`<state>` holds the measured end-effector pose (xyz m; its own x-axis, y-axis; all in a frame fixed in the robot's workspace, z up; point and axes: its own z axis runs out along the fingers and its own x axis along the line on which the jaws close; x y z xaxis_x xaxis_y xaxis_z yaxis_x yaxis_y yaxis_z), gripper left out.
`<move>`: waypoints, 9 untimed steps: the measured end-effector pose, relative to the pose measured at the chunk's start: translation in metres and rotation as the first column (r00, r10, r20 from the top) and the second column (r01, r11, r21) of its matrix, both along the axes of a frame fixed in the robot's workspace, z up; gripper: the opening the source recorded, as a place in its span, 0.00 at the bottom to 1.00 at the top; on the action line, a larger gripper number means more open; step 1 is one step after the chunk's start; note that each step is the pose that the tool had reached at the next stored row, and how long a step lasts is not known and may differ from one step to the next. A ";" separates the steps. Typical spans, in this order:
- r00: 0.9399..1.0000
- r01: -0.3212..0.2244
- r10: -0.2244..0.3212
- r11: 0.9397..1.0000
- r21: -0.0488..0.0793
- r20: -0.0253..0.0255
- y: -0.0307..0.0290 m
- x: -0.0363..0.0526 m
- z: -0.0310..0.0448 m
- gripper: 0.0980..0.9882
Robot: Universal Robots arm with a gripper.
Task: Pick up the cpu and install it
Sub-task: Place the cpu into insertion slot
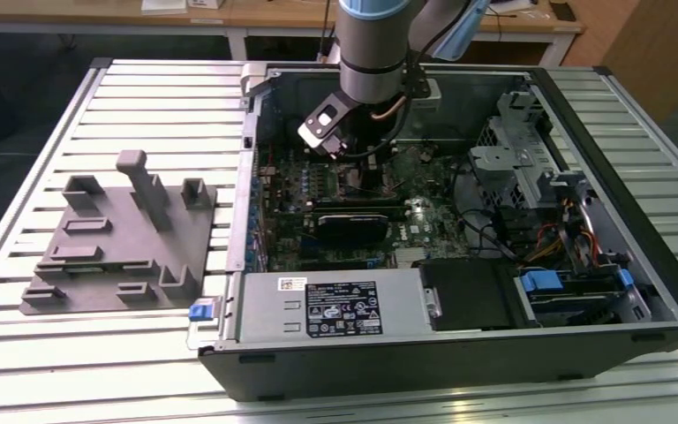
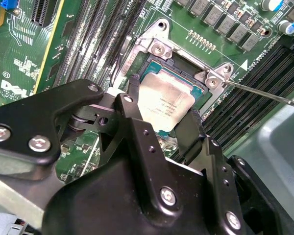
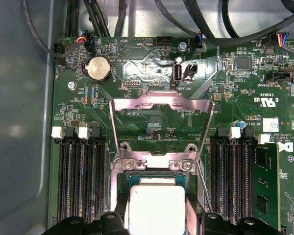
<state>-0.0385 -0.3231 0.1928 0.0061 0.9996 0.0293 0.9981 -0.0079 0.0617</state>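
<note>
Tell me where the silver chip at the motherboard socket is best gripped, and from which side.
By two opposite thin edges, coming straight down from above. The chip lies flat with a broad smooth top, so only its edges offer purchase. The claw straddles it that way.

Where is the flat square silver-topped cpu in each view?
Exterior view: the gripper marks its spot over the green motherboard.
Second wrist view: the flat square silver-topped cpu sits between black fingers, over the silver socket frame.
First wrist view: cpu between the fingers, beside that frame.
Shared landmark: the motherboard; in wrist views, the frame.
</note>
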 end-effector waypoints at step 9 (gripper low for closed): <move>1.000 0.000 0.000 1.000 0.000 0.000 0.0000 0.0000 0.0021 0.58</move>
<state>-0.0385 -0.3231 0.1949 0.0061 0.9995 0.0296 0.9981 -0.0080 0.0618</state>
